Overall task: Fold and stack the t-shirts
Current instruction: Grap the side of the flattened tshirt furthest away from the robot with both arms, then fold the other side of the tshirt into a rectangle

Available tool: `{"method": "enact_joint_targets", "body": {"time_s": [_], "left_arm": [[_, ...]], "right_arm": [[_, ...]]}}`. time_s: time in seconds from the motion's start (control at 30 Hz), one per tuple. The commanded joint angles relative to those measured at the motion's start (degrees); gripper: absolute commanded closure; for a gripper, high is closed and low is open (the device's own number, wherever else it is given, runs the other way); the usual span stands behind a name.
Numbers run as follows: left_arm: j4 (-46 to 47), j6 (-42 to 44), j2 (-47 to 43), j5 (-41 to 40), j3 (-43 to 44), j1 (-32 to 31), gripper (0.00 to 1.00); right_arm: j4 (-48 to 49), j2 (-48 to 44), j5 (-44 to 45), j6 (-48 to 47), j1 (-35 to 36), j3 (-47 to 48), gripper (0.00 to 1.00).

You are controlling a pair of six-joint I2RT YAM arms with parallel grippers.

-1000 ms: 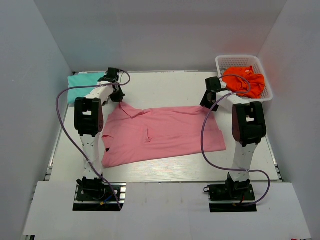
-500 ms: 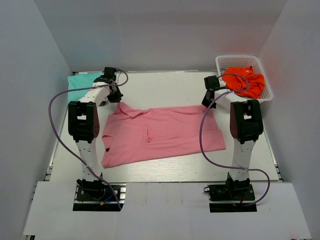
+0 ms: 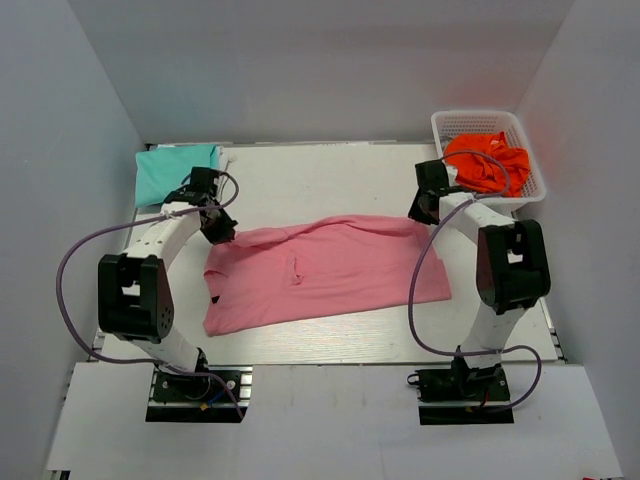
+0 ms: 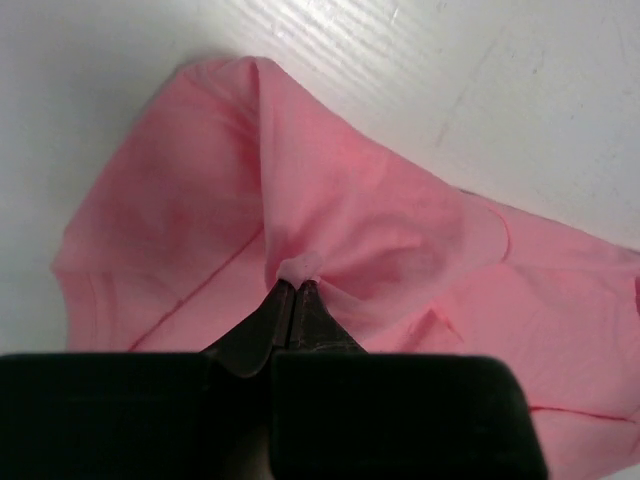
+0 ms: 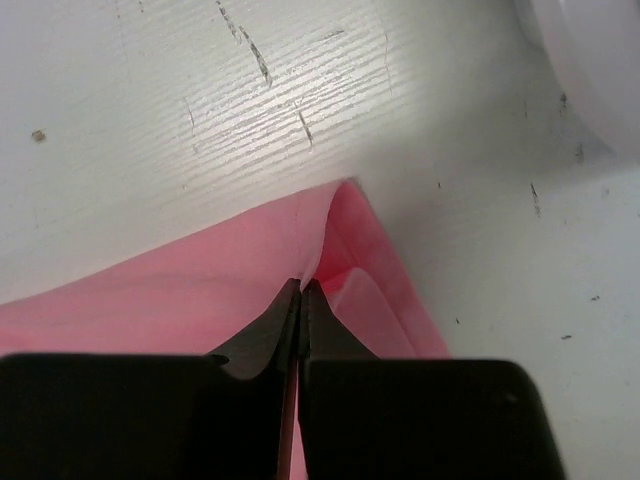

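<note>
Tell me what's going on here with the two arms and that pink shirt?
Both arms are working on the pink t-shirt, which is spread across the table. The left gripper is shut on a pinch of cloth at its collar end, and the right gripper is shut on its far right corner. The teal t-shirt lies at the far left. An orange garment sits in the white basket.

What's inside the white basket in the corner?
A crumpled orange garment fills most of the white basket. Anything underneath it is covered, so I cannot tell what else is there.
</note>
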Motion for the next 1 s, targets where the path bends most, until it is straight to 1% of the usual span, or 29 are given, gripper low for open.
{"method": "enact_joint_targets", "body": {"time_s": [0.0, 0.03, 0.13, 0.23, 0.3, 0.37, 0.47, 0.6, 0.67, 0.8, 0.93, 0.97], "left_arm": [[-0.42, -4.09, -5.57, 2.06, -3.05, -0.24, 1.00], [-1.21, -4.09, -6.71, 2.58, -3.05, -0.24, 1.00], [-6.21, -4.62, -8.38, 0.04, -3.05, 0.29, 1.00], [-6.23, -4.62, -12.42, -0.49, -5.24, -0.33, 1.00], [-5.61, -4.62, -14.97, 0.73, -6.91, -0.33, 1.00], [-7.71, -4.62, -15.51, 0.74, -8.14, 0.20, 1.00], [-10.09, -5.14, -18.05, -1.28, -9.02, 0.20, 1.00], [-9.57, -5.15, -22.62, 0.21, -13.93, -0.33, 1.00], [-10.18, -5.15, -24.55, 0.39, -14.57, 0.29, 1.00], [-12.55, -5.15, -25.96, 0.39, -16.32, 0.29, 1.00], [-13.78, -5.15, -26.58, -0.22, -16.32, 0.29, 1.00], [-14.31, -5.15, -26.06, -0.23, -14.50, 0.29, 1.00]], "right_arm": [[2.33, -4.98, 1.45, -1.48, -0.03, -2.85, 1.00], [2.50, -6.03, 1.79, -1.57, 0.06, -3.29, 1.00], [1.89, -8.76, 2.84, -2.01, -0.03, -4.44, 1.00], [1.54, -11.22, 3.47, -2.18, -0.03, -6.20, 1.00], [1.54, -12.45, 3.38, -2.45, -0.03, -7.68, 1.00], [1.28, -13.86, 3.20, -2.62, -0.03, -8.74, 1.00], [1.36, -15.35, 3.20, -2.45, -0.12, -10.24, 1.00], [1.54, -16.85, 2.94, -2.80, -0.21, -11.38, 1.00], [1.19, -17.21, 2.50, -3.15, -0.29, -11.47, 1.00], [-0.30, -17.29, 2.85, -3.85, -0.38, -10.95, 1.00], [-1.45, -17.73, 2.59, -4.38, -0.30, -10.33, 1.00], [-1.97, -17.47, 2.50, -4.47, -0.29, -10.16, 1.00]]}}
